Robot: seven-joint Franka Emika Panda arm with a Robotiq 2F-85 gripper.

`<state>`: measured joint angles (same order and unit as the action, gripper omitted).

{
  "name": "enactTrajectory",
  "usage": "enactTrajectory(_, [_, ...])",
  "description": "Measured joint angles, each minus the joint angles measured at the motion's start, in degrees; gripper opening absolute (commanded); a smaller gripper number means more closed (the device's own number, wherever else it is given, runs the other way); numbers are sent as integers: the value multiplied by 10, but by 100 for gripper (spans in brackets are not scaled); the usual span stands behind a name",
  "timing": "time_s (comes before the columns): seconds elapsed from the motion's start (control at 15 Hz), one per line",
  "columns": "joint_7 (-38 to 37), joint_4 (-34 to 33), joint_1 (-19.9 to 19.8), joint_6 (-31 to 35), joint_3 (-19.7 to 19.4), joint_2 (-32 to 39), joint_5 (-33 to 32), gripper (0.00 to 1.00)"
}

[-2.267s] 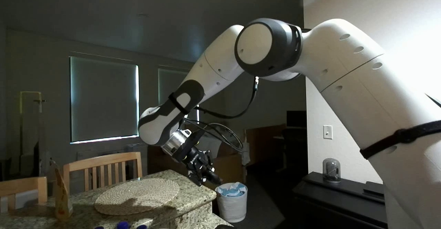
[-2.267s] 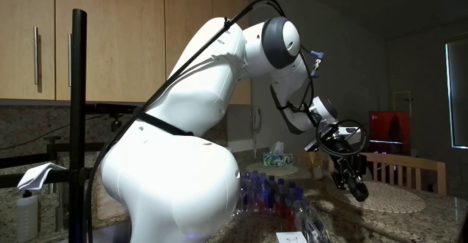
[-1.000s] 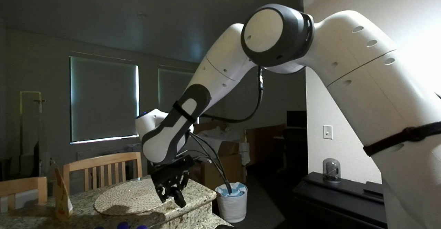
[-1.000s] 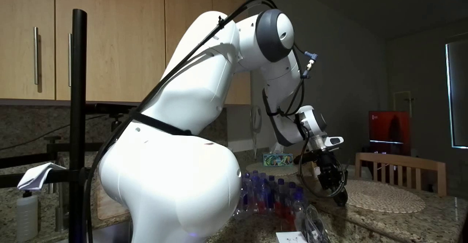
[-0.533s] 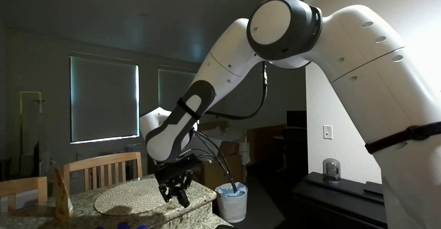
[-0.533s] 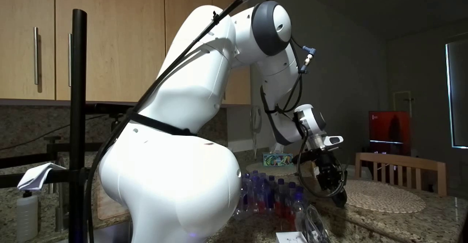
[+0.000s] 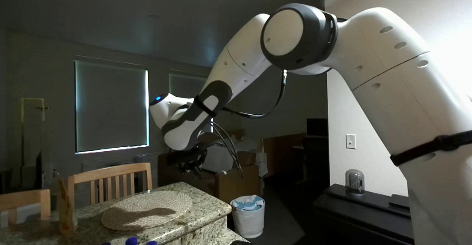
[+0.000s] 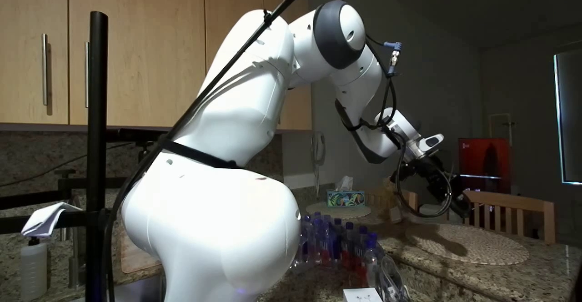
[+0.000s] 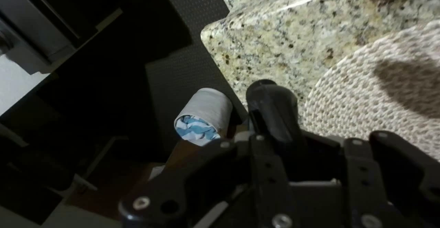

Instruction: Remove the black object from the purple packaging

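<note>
The black object (image 9: 275, 107) is a dark rounded lump sticking out beyond the fingers of my gripper (image 9: 292, 142) in the wrist view. The fingers stand apart with the lump between them, so my gripper is shut on it. In an exterior view the gripper (image 8: 448, 192) holds the black object (image 8: 461, 205) in the air above the pale round placemat (image 8: 477, 245). In another exterior view the gripper (image 7: 191, 165) is dark and the lump is hard to tell apart from it. No purple packaging shows in any view.
The granite counter (image 7: 206, 208) ends at a corner near a white bin (image 7: 249, 219) with blue cloth. A yellowish bag (image 7: 67, 211) stands on the counter. Several bottles with purple caps (image 8: 336, 243) stand nearby. Wooden chairs (image 7: 110, 180) are behind.
My gripper first swung and dipped towards the counter, then in the last half second rose and moved out over the placemat. The black object stays in it.
</note>
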<state>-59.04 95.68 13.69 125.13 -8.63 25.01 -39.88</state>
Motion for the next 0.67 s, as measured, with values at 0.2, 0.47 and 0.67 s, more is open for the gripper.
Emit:
enactTrajectory(0.2, [-2,-63,-5,-39,1,46,1,6])
enactTrajectory(0.47, [-2,-130,-9,-62,2,122,4,6])
enactTrajectory(0.67, [-2,-168,-9,-71,3,166,9,6])
